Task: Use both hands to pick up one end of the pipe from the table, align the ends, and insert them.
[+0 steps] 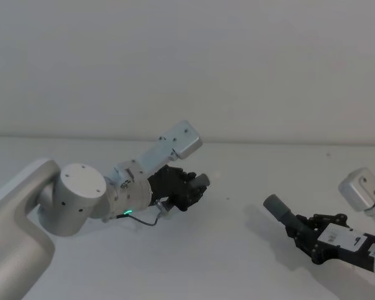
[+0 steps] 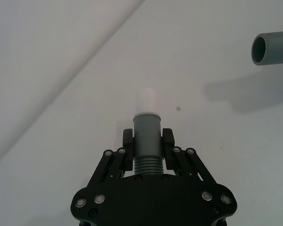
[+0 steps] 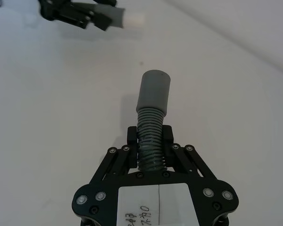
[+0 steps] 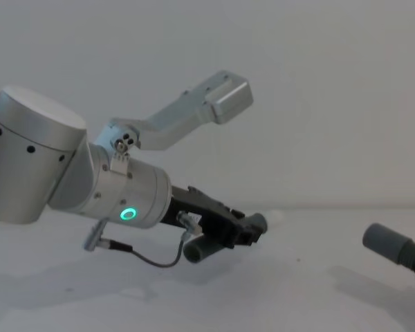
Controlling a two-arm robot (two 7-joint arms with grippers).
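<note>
My left gripper (image 1: 192, 187) is shut on the short curved piece of the pipe, held above the table (image 1: 225, 269). In the left wrist view its fingers (image 2: 128, 142) clamp the grey cuff (image 2: 146, 134), which has a narrower pale tip (image 2: 146, 100). My right gripper (image 1: 299, 230) is shut on the ribbed hose (image 3: 150, 143) of the other piece. That piece's smooth grey cuff (image 1: 277, 207) points up and left towards the left gripper. The two ends are apart, with a clear gap between them. The open mouth of the right cuff (image 2: 272, 48) faces the left wrist camera.
The short piece's free end (image 4: 196, 250) hangs below the left gripper (image 4: 241, 232). A thin grey cable (image 1: 151, 219) loops under the left wrist. Both pipes cast shadows on the white table, and a plain pale wall stands behind.
</note>
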